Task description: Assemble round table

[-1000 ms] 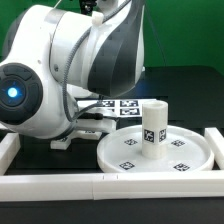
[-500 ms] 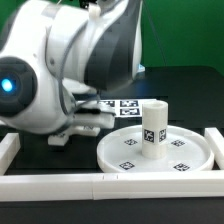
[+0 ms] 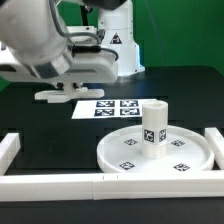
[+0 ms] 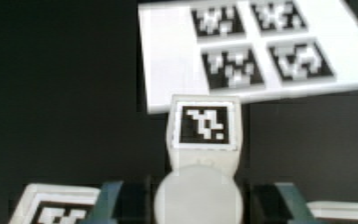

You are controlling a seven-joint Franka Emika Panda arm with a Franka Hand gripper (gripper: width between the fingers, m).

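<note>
The arm [image 3: 60, 45] fills the upper part of the ext. view's left. Under it hangs the base [image 3: 68, 95], a flat white part, near the far corner of the marker board [image 3: 118, 108]. The base is held clear of the desk [image 3: 40, 125].

In the wrist view the base [image 4: 206, 125] is close to the camera. One of its flat ends, w/ a black-and-white tag, points toward the marker board [image 4: 247, 45], and a second tag shows at the picture's edge. The gripper [image 4: 197, 200] is clenched on the base: its dark fingers [image 4: 119, 200] stand at both sides of the rounded middle part, tight against it w/ no gap that I can see.

The top [image 3: 155, 152] lies flat on the desk at the ext. view's right, just beside the front rail [image 3: 60, 182], and the side rail [image 3: 214, 140] is close to its rim. It carries several small tags. The leg [image 3: 153, 130] stands upright on the top, approx. at the centre, w/ two tags on its side. Top and leg are well apart from the gripper and base, w/ the marker board between them. Another rail [image 3: 8, 148] closes the ext. view's left side.
</note>
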